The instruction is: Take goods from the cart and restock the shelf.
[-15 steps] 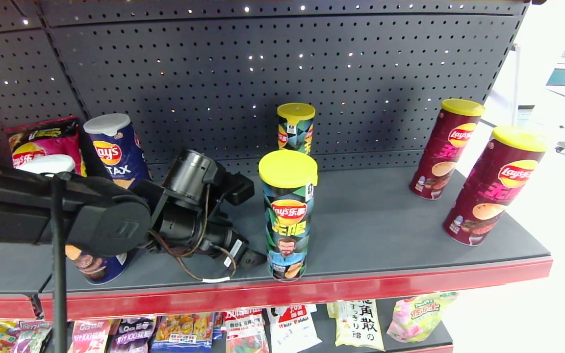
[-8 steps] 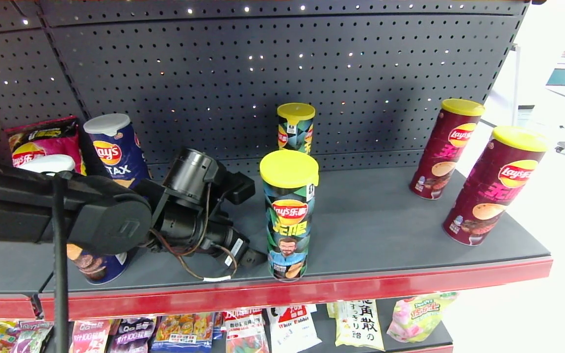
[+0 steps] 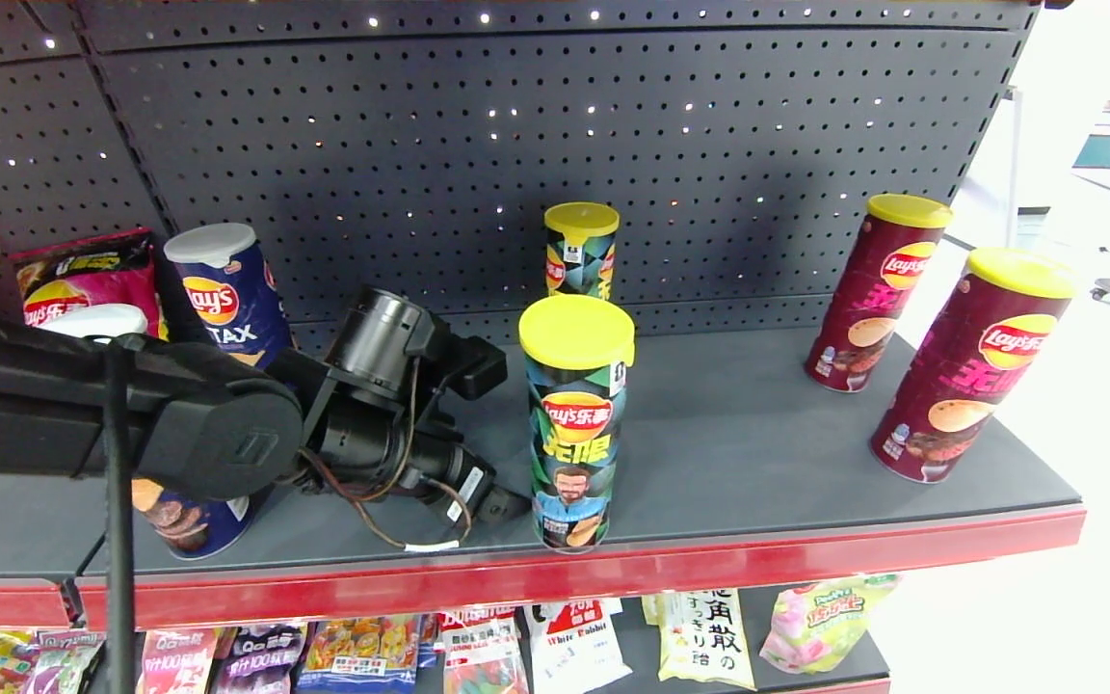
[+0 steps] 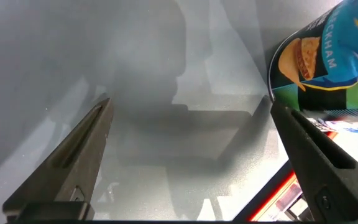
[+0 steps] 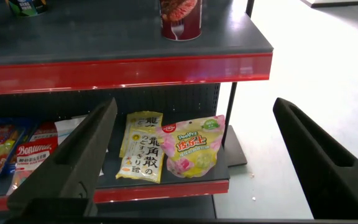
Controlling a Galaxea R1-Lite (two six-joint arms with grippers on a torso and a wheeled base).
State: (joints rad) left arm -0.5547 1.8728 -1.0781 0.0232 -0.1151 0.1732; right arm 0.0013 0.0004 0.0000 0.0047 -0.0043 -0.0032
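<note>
Front can on shelf, left tool beside it, second can behind

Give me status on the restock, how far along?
Done: one yellow-lidded green can stands upright at the front edge of the shelf. In hand: nothing; the left pincer is open beside that can, not gripping it, and the right pincer is open and empty. Left: how much stock remains I cannot tell.

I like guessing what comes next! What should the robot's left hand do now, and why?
Probably keep nudging the can to the right with the left hand. It is open, and the yellow-lidded can stands upright near the front edge, just beside one finger, which is still pushing it to the right.
</note>
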